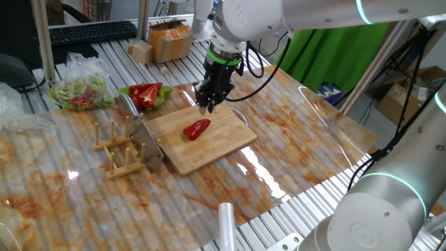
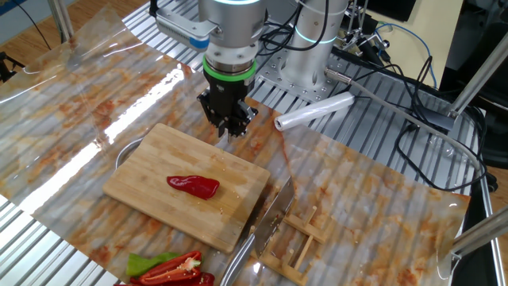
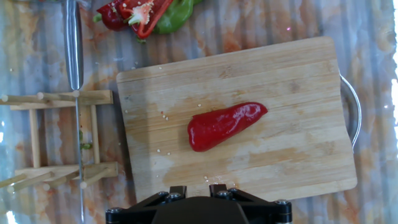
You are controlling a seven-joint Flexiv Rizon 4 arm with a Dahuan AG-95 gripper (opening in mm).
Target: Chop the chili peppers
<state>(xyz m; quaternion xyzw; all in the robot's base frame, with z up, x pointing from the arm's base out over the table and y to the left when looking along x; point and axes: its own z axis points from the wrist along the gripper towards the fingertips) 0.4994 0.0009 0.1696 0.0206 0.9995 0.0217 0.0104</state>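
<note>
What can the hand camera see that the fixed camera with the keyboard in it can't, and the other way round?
Only the hand view shows the cutting board from straight above. Only the fixed view shows the keyboard, the bag of cut vegetables and the gripper hanging above the board's far edge, holding nothing. Both show the red chili pepper on the board, the knife on its wooden rack, and cut peppers.

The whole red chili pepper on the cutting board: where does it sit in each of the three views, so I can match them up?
One fixed view: the chili pepper lies mid-frame, centred on the cutting board, below the gripper.
The other fixed view: the pepper lies left of centre, on the board's middle.
Hand view: the pepper lies in the middle of the frame.
Shared landmark: the wooden rack holding the knife, beside the board.
</note>
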